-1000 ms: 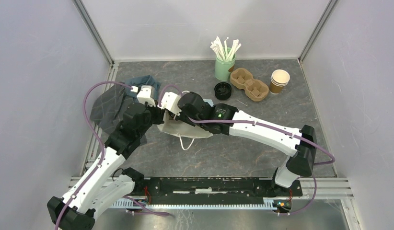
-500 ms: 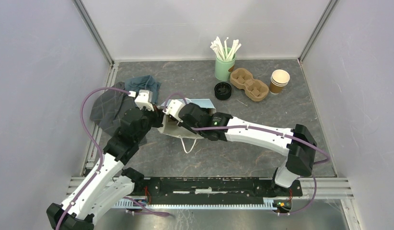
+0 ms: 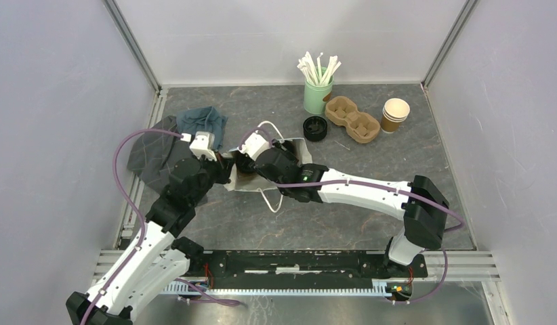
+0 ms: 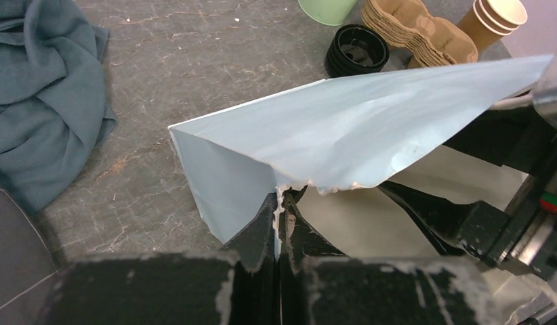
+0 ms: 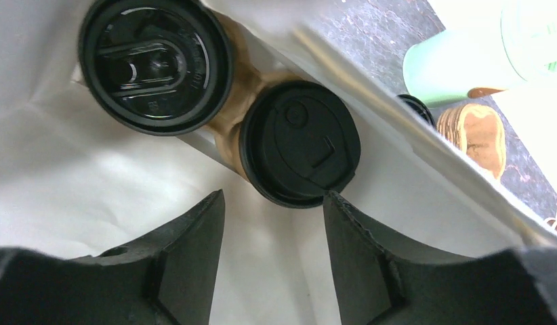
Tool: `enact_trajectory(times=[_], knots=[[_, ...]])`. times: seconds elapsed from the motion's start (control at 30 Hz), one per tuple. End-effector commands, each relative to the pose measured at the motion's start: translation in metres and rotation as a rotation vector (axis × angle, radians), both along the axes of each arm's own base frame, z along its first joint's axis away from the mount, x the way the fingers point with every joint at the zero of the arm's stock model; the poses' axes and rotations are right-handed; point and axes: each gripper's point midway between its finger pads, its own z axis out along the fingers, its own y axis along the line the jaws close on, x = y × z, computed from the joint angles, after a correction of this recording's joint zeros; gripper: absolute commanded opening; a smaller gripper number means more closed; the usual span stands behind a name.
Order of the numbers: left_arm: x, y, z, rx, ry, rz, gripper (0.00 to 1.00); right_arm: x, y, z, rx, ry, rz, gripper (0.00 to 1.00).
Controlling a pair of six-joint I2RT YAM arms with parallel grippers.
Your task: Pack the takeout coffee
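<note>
The paper bag (image 4: 343,128) is smooth matt paper, softly creased, with a ragged torn rim. Inside it, one cup lid (image 5: 156,64) is glossy black plastic, while the second cup lid (image 5: 301,142) looks duller, almost satin. The cup carrier (image 5: 236,101) between them is matt moulded pulp. The left gripper (image 4: 280,206) has matt black plastic fingers (image 4: 257,233) with scuffed whitish edges. The cloth (image 4: 38,88) is soft, rumpled woven fabric. The table (image 4: 194,61) looks rough, veined and stone-like.

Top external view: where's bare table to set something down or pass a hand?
Bare grey table runs along the back wall between the blue cloth and the mint green cup of stirrers, and between the white paper bag and the front rail. Crowded: back right, with the black lid stack, brown pulp carrier and brown paper cups.
</note>
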Motion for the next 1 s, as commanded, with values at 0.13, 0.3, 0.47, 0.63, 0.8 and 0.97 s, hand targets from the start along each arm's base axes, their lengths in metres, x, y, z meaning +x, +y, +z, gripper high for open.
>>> enact_trajectory(times=[0.13, 0.3, 0.47, 0.63, 0.8, 0.97], knots=[[-0.001, -0.003, 0.016, -0.052, -0.07, -0.013, 0.02, 0.019, -0.003, 0.011, 0.112, -0.062, -0.08, 0.74], [-0.004, -0.004, 0.014, -0.055, -0.068, -0.025, 0.02, 0.029, -0.001, 0.005, 0.118, -0.066, -0.068, 0.8], [-0.005, -0.005, 0.012, -0.052, -0.064, -0.033, 0.02, 0.03, 0.009, 0.001, 0.069, -0.089, 0.081, 0.86], [-0.005, -0.006, 0.012, -0.052, -0.065, -0.036, 0.02, 0.03, 0.013, 0.004, -0.001, -0.142, 0.22, 0.88], [-0.006, -0.006, 0.012, -0.055, -0.063, -0.039, 0.02, 0.028, 0.014, 0.002, -0.103, -0.199, 0.415, 0.85], [-0.006, -0.005, 0.009, -0.049, -0.056, -0.033, 0.02, 0.031, 0.003, -0.001, -0.211, -0.231, 0.519, 0.81]])
